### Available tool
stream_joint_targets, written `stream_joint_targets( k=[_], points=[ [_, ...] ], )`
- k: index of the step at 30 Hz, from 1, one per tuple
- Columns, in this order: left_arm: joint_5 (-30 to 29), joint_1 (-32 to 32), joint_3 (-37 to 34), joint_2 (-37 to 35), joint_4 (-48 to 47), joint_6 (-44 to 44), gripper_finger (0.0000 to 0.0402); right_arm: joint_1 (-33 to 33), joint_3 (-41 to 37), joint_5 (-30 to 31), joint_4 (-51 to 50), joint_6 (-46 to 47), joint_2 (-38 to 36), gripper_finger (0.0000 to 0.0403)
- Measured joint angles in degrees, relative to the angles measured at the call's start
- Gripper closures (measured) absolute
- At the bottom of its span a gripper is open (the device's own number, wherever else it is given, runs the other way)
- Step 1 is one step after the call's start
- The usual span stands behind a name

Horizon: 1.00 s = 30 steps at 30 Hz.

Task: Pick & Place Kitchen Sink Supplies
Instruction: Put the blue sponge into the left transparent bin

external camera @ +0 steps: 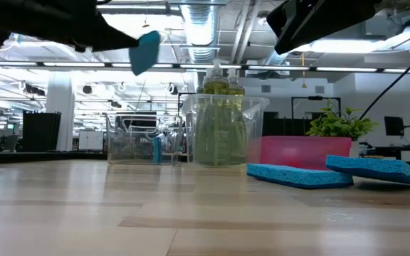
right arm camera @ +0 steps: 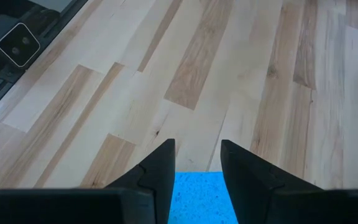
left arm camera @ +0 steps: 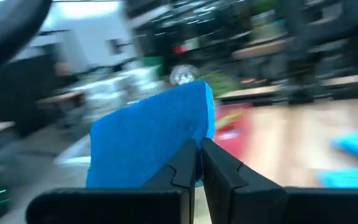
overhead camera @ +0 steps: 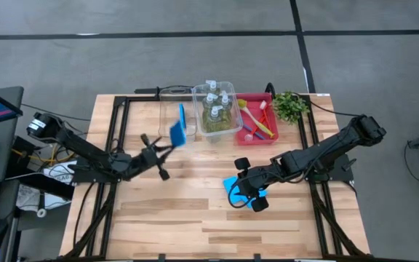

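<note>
Above the bench, just short of its far edge, my left gripper [overhead camera: 167,143] is pinched shut on one blue sponge [overhead camera: 177,132], holding it clear of the wood beside the clear bin [overhead camera: 172,94] that already holds one. I judge this the carry step: the sponge is lifted and now needs bringing over that bin's rim, lowering, and only then letting go, minding the thin wall. The left arm reaches low and long from the bench's left edge, wrist turned so the sponge stands on its edge.

Nearer the middle, toward the right edge, my right gripper [right arm camera: 197,158] hangs with fingers part-open, holding nothing, over two more sponges [external camera: 299,175] lying flat. The bottles [overhead camera: 215,102] stand in the next bin [overhead camera: 233,127], the brushes [overhead camera: 257,120] in the red tray [overhead camera: 262,138].
</note>
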Motion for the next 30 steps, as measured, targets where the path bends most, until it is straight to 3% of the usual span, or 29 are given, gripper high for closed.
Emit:
stream_joint_targets(
  k=[4, 23, 26, 30],
  points=[
    [-8.49, 0.02, 0.0, -1.39, -0.2, 3.46, 0.0384, 0.0, 0.0, 0.0, 0.0, 0.0, 0.01, 0.0281],
    [-8.76, 0.0, -1.1, -1.44, -1.12, 3.42, 0.0379, 0.0, 0.0, 0.3, 0.1, -0.02, 0.0, 0.0281],
    [-8.77, 0.0, -2.44, -1.44, -1.14, 3.09, 0.0379, 0.0, 0.0, 6.15, 2.09, -0.13, 0.02, 0.0281],
    [-8.77, 0.0, -3.56, -1.44, -1.11, 0.78, 0.0378, -0.04, 0.0, 23.09, 9.29, -1.85, 0.02, 0.0281]
  ],
)
